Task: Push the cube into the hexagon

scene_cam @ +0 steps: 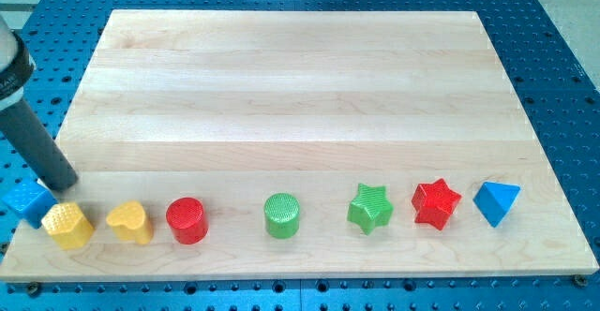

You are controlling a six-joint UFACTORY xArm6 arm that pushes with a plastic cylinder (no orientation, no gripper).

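**Cube at the Board's Left Edge, Beside the Hexagon**

The blue cube [26,201] sits at the far left of the view, right at the left edge of the wooden board [300,86] and partly over the blue perforated table [562,30]. The arm's dark rod slants down from the view's upper left, and its tip [66,185] ends just to the right of the cube and just above the yellow hexagon [67,225]; whether it touches either cannot be told. The arm carries no fingers, so there is nothing to open or close and nothing is held.

The hexagon lies just beside the cube, toward the view's lower right, and the two look nearly in contact. A row runs rightward along the board's bottom edge: a yellow heart [129,222], a red cylinder [187,220], a green cylinder [282,214], a green star [370,208], a red star [436,203] and a blue pyramid [495,202] (this last one near the right edge).

All the blocks keep close to the bottom edge. The board's upper and middle stretch holds only bare wood.
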